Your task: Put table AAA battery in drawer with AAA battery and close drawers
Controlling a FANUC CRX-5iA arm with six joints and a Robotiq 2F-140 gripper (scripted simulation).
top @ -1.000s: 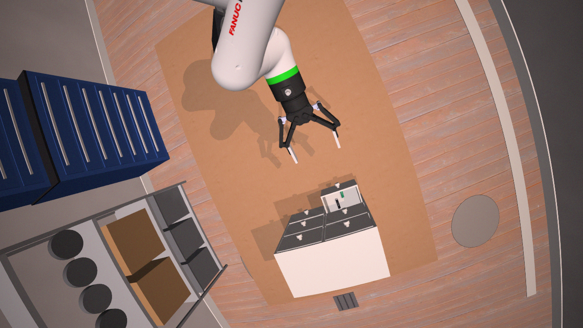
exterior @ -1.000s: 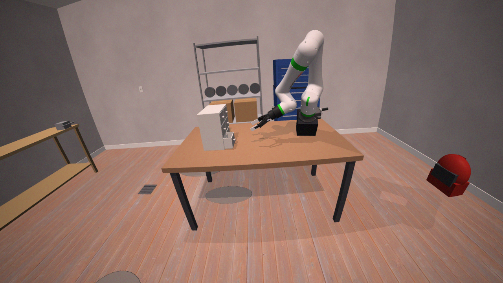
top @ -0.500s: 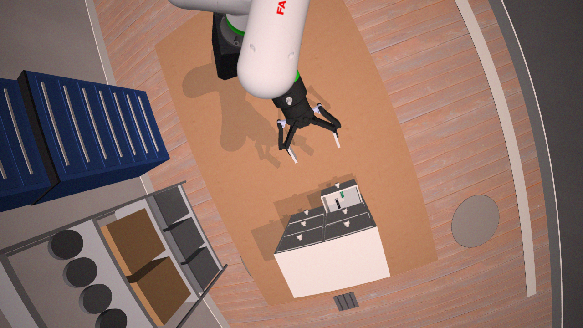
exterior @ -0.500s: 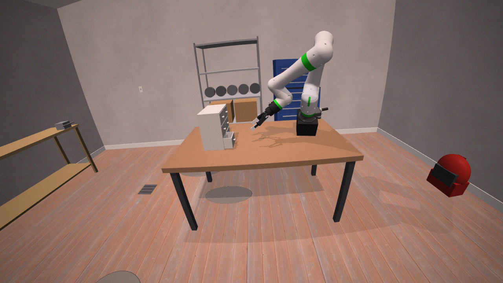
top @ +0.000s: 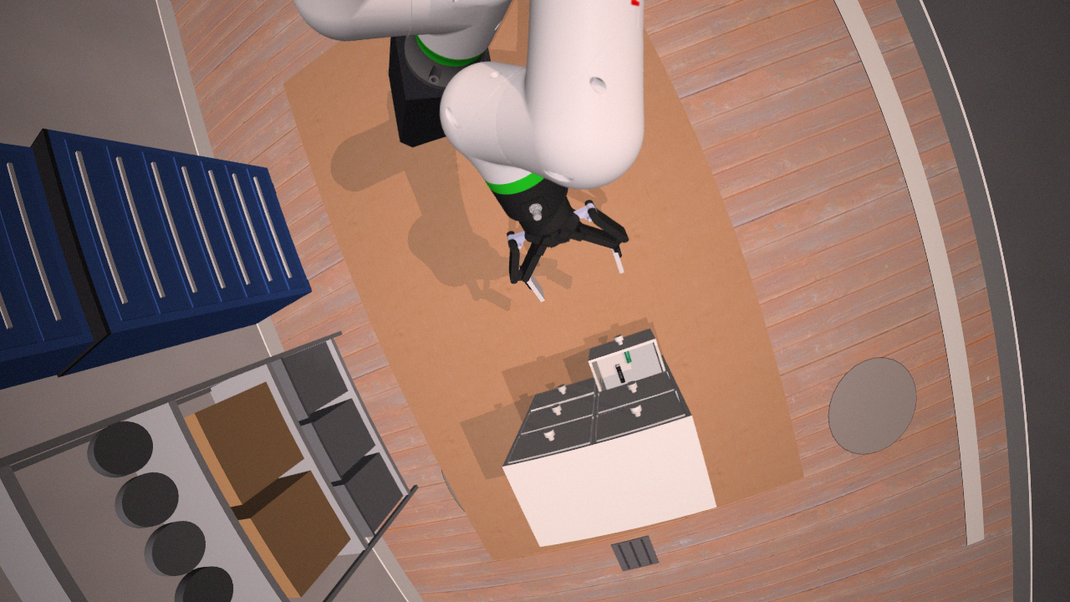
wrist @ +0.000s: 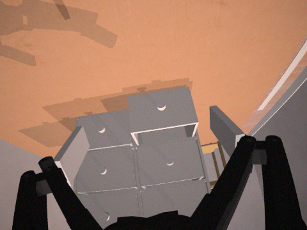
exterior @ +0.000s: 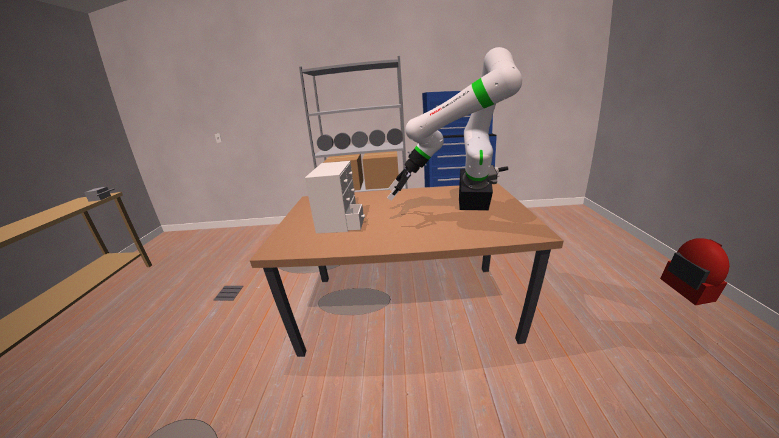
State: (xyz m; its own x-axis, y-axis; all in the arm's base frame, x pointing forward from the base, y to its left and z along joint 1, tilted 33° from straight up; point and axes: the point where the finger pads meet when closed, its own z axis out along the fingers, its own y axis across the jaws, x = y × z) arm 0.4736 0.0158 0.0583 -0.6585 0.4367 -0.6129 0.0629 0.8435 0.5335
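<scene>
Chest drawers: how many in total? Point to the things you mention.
6: three shut drawers [top: 574,410] [exterior: 350,187] [wrist: 91,169] in the top view's left column; right column, two shut drawers [top: 652,385] [exterior: 344,202] [wrist: 157,156] above one open drawer [top: 635,342] [exterior: 354,221] [wrist: 147,112].

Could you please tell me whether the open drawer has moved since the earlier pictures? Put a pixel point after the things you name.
No, the open drawer [top: 635,342] [exterior: 354,221] [wrist: 147,112] shows no visible shift either way; in the top view, it sticks out equally far from the chest [top: 609,479] [exterior: 328,204] [wrist: 137,166].
</scene>
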